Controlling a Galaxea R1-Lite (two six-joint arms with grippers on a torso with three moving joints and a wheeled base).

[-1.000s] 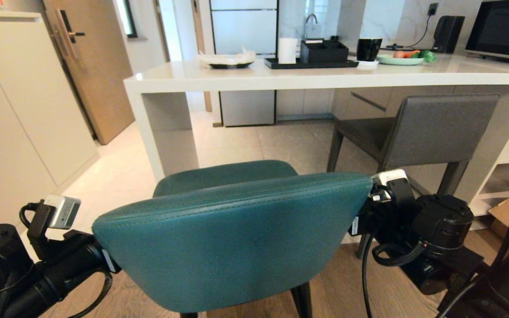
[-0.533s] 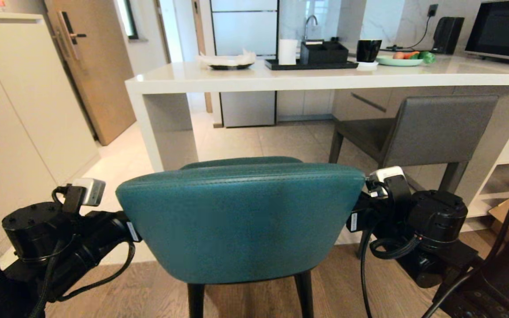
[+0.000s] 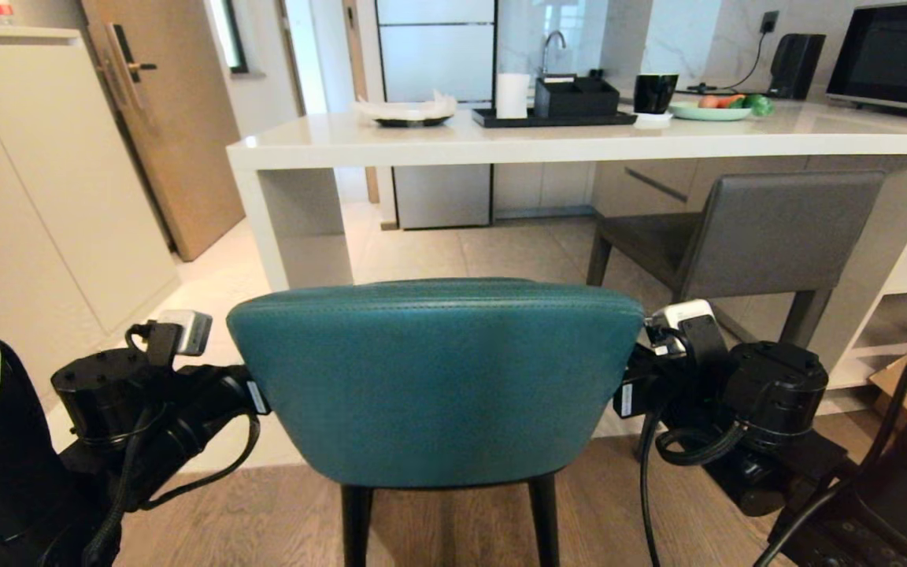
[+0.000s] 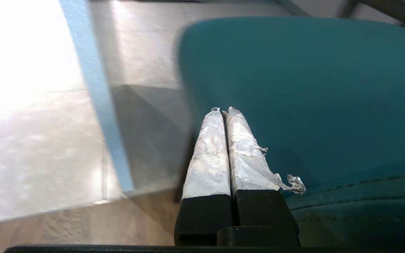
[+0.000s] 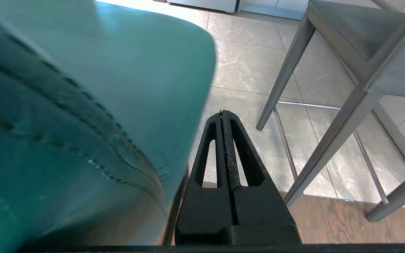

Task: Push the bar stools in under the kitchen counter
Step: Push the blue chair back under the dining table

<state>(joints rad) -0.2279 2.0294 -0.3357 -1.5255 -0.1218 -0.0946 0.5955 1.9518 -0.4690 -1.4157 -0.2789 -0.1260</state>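
Left gripper (image 4: 222,112) and right gripper (image 5: 222,114), both pressed together, are flanking your teal stool (image 3: 438,378); kitchen counter (image 3: 579,138) is lying ahead of them, grey stool (image 3: 768,232) already partly under. Teal one isn't in yet.

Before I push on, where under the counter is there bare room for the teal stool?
Open tiled floor lies between the counter's end panel and the grey stool, straight ahead of the teal stool. It is crowded to the right, where the grey stool's legs stand by the right pincer. The left pincer is shut beside the teal back.
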